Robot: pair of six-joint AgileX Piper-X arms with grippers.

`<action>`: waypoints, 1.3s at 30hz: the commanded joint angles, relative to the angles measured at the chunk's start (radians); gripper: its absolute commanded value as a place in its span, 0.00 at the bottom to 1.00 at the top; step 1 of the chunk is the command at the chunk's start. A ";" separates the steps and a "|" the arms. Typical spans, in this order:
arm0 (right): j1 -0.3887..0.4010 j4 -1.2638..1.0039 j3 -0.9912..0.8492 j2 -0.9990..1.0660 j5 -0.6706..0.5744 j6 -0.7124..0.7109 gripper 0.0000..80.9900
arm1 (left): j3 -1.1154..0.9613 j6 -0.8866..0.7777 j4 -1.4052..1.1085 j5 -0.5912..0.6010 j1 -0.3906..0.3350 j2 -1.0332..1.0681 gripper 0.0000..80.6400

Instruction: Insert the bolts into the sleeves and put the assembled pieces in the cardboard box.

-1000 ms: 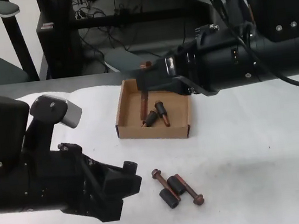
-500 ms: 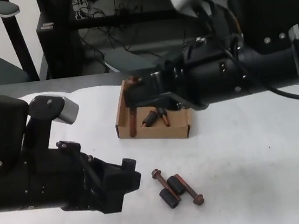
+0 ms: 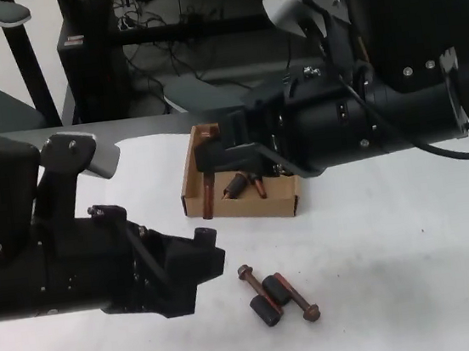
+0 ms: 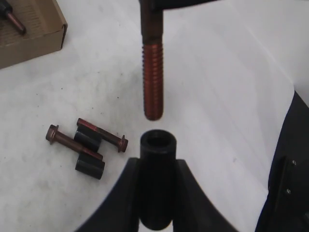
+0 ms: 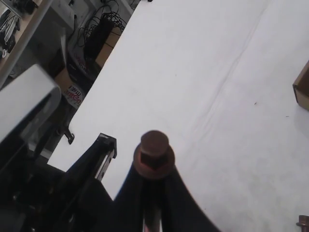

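Note:
My left gripper (image 4: 157, 169) is shut on a black sleeve (image 4: 157, 159) held upright, its open bore facing up. Just above it hangs a copper bolt (image 4: 151, 77), threaded tip down, a short gap from the sleeve's mouth. My right gripper (image 5: 153, 191) is shut on that bolt (image 5: 154, 151), seen head-on, and in the high view it holds the bolt (image 3: 205, 175) upright over the left part of the cardboard box (image 3: 243, 207). The box holds two assembled pieces (image 3: 244, 184). Two more assembled pieces (image 3: 275, 295) lie side by side on the white bench.
The left arm's black body (image 3: 74, 264) takes up the near left of the bench. The right arm's body (image 3: 364, 117) spans the far right. White cloth (image 3: 401, 275) covers the bench, empty at the near right. Dark racks and cables stand behind.
The right arm has swung left and nearer, carrying the bolt from over the box's middle to its left side. The left arm has edged slightly right.

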 commanded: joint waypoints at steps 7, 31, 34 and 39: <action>0.002 -0.035 -0.010 -0.005 0.002 -0.001 0.01 | -0.009 -0.010 -0.050 0.005 0.002 -0.005 0.02; 0.002 -0.030 -0.010 -0.005 -0.001 -0.003 0.01 | -0.008 0.004 -0.067 -0.004 0.002 -0.005 0.02; 0.002 -0.010 -0.010 -0.005 -0.022 -0.007 0.01 | -0.008 0.007 -0.067 -0.010 0.002 -0.005 0.02; 0.004 0.004 -0.010 -0.005 -0.022 -0.007 0.01 | -0.008 0.007 -0.067 -0.018 0.002 -0.005 0.02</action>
